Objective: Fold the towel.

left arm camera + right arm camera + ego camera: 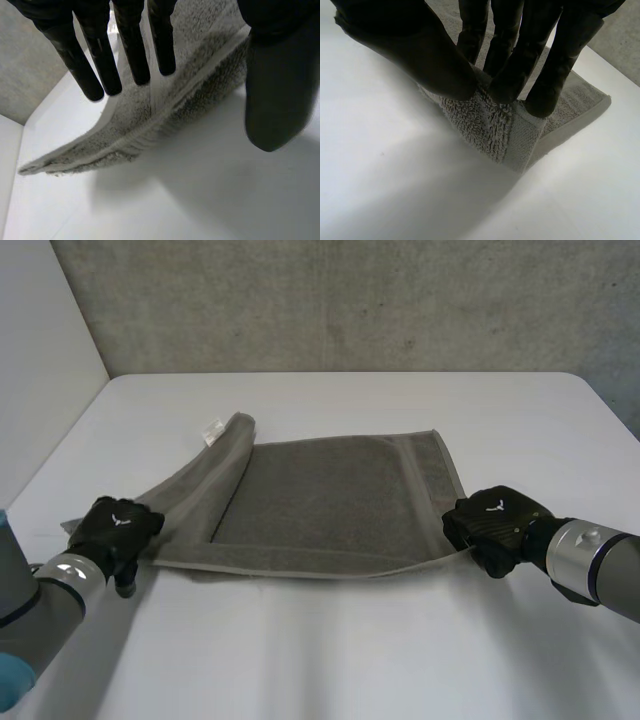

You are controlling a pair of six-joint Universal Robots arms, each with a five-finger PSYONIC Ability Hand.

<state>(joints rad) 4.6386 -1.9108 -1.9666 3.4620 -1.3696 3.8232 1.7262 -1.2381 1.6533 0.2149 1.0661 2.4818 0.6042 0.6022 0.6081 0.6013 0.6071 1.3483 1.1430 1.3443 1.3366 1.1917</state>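
Note:
A grey towel (330, 500) lies mostly flat on the white table (340, 650), and its left side is turned up in a long fold with a white label (212, 432) at the far end. My left hand (118, 523) is at the towel's near left corner. In the left wrist view its fingers (100, 55) are straight over the towel's edge (150, 130), with the thumb held apart over bare table. My right hand (495, 520) is at the near right corner. There its thumb (435, 55) and fingertips pinch the towel corner (512, 142), lifted slightly off the table.
A concrete wall (350, 300) runs behind the table's far edge. A white wall (40, 360) stands to the left. Bare table lies in front of the towel and beyond it.

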